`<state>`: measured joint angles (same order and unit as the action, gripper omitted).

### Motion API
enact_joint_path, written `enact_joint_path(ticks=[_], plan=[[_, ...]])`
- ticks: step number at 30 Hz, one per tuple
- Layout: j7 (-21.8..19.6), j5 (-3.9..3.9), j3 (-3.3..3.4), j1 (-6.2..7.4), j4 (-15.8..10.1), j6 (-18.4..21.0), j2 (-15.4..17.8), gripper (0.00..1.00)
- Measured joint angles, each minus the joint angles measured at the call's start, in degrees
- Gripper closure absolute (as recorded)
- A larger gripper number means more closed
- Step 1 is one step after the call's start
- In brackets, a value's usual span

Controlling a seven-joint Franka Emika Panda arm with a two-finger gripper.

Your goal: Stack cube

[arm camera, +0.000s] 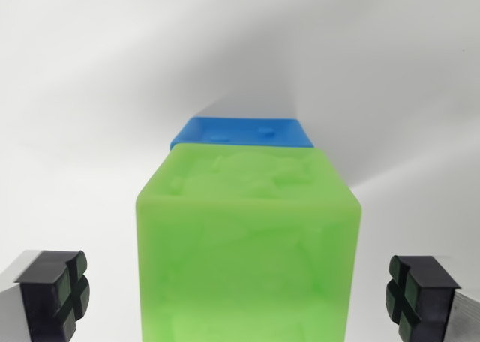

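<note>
A bright green cube (247, 244) fills the lower middle of the wrist view. It rests on a blue cube (241, 132), of which only the far top edge shows behind it. My gripper (240, 301) is open: the left fingertip (56, 293) and the right fingertip (416, 297) stand well clear of the green cube's sides, with gaps on both sides. Nothing is held between the pads.
A plain white surface (90, 94) lies all around the cubes, with a soft grey shadow toward the upper right. No other objects show.
</note>
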<state>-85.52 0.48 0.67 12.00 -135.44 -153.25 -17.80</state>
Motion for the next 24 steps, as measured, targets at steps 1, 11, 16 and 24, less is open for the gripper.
enact_joint_path(ticks=[1, 11, 16, 24], plan=[[0.0, 0.0, 0.0, 0.0, -0.05, 0.36, 0.4, 0.0], [0.0, 0.0, 0.0, 0.0, -0.3, 4.67, 5.03, 0.0], [0.0, -0.02, 0.0, 0.0, -0.3, 7.22, 7.65, 0.0], [-0.04, -0.06, 0.02, 0.0, 0.3, 11.78, 11.65, 0.0]])
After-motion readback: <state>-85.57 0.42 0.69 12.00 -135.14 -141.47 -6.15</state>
